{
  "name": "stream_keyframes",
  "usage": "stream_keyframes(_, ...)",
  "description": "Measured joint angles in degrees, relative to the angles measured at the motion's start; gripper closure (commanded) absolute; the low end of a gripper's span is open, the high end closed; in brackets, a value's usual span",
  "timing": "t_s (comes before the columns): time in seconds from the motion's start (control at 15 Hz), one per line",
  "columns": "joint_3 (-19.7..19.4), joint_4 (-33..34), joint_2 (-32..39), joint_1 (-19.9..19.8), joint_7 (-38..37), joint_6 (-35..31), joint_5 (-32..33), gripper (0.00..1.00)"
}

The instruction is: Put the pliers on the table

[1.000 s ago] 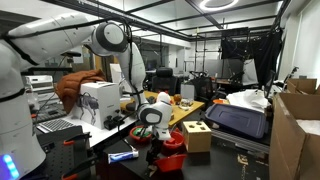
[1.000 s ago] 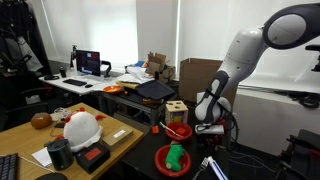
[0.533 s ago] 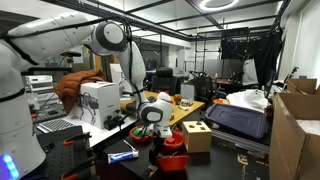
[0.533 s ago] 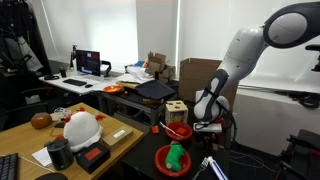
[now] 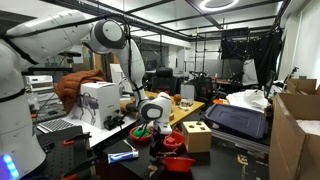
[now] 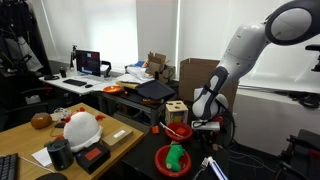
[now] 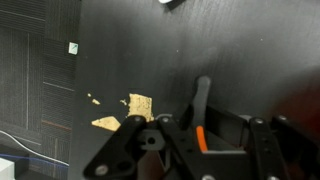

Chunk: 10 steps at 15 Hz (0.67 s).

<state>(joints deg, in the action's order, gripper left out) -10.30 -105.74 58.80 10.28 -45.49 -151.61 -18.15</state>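
In the wrist view my gripper (image 7: 205,140) is shut on the pliers (image 7: 201,105). They have dark handles with an orange strip, and their grey end sticks out past the fingers. Right below them is the flat black table (image 7: 240,50). In both exterior views the gripper (image 5: 148,128) (image 6: 207,127) hangs low at the end of the white arm, close over the black top. The pliers are too small to make out there.
Tan scraps (image 7: 135,105) lie on the black top left of the gripper. A red bowl (image 6: 178,130) and a wooden box with holes (image 6: 177,110) stand beside it. A red plate with a green thing (image 6: 172,158) and a white plush toy (image 6: 80,127) are nearer the camera.
The gripper has shifted slightly beside the red bowl, and has closed on the pliers. The front red bowl has also moved a little.
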Motion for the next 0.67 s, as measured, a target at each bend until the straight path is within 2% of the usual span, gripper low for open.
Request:
stream_keyframes(0.33,-3.9,-1.7,-2.5,4.1,-7.7,1.9,2.9,0.95)
stream_keyframes(0.67,-8.2,-3.3,-6.1,8.9,-17.7,5.3,9.3,0.95)
